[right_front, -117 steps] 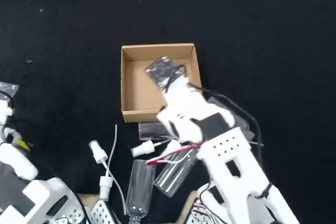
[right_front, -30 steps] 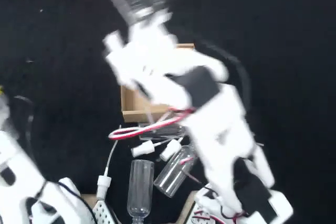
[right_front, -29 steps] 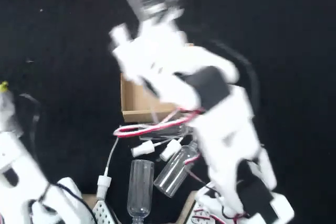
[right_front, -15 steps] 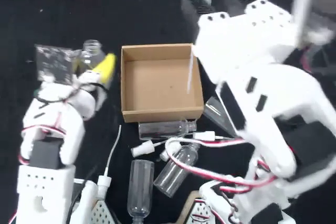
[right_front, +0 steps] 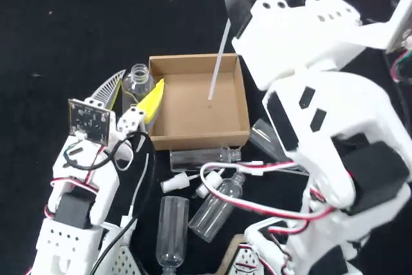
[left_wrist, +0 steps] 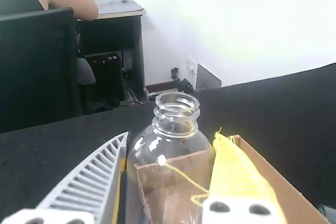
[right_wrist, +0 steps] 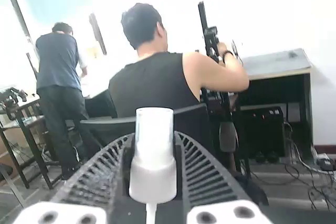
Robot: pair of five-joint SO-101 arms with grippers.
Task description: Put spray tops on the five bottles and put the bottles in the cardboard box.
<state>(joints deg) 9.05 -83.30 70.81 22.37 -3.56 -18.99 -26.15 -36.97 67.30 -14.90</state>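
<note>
Both clamped: left hand (left_wrist: pixel 172 142) on bottle (right_front: pixel 137 83) beside box (right_front: pixel 193 138), right hand (right_wrist: pixel 153 141) on spray top (right_wrist: pixel 153 163).

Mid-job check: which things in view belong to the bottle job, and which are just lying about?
Job: bottle in the left gripper; spray top in the right gripper; cardboard box; bottles lying by the box; loose spray tops beside them.
Not the job: desk and black chair in the room behind.
</note>
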